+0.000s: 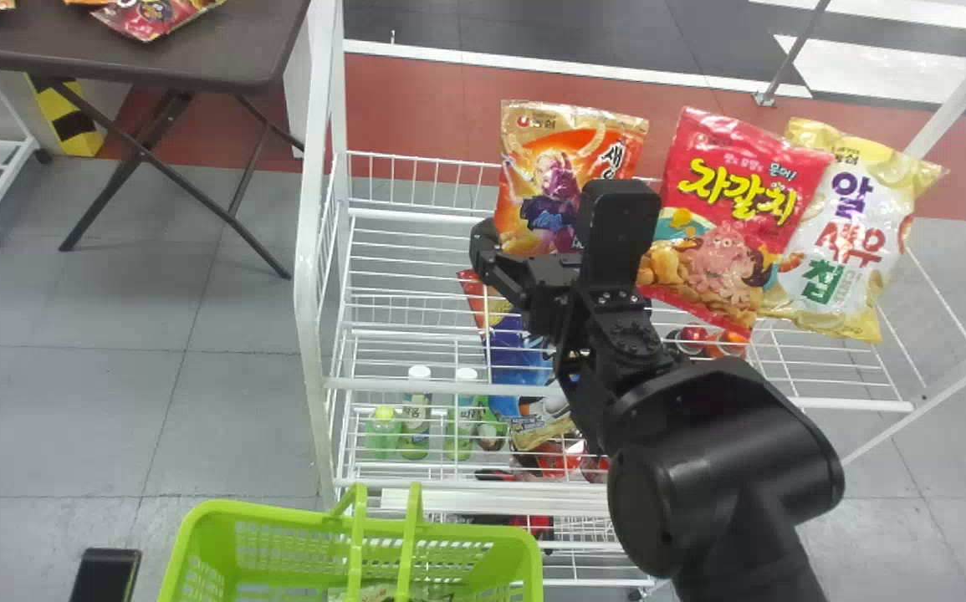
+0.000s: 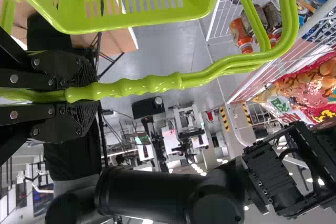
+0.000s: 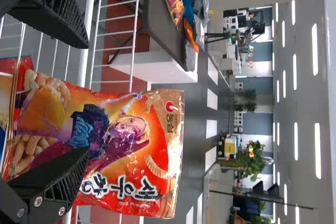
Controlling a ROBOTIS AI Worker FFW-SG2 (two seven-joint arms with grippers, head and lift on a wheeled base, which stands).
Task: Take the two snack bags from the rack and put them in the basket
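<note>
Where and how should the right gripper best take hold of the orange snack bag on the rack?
Probably around the middle of the orange snack bag, from the front, one finger at each side edge: it stands nearly upright, broad face toward the open right gripper.

Yellow Korean lettering is borne by the red snack bag [image 1: 750, 167]; purple, red and green by the white-and-yellow bag [image 1: 884, 201]; black by the orange bag [image 1: 533, 150].
</note>
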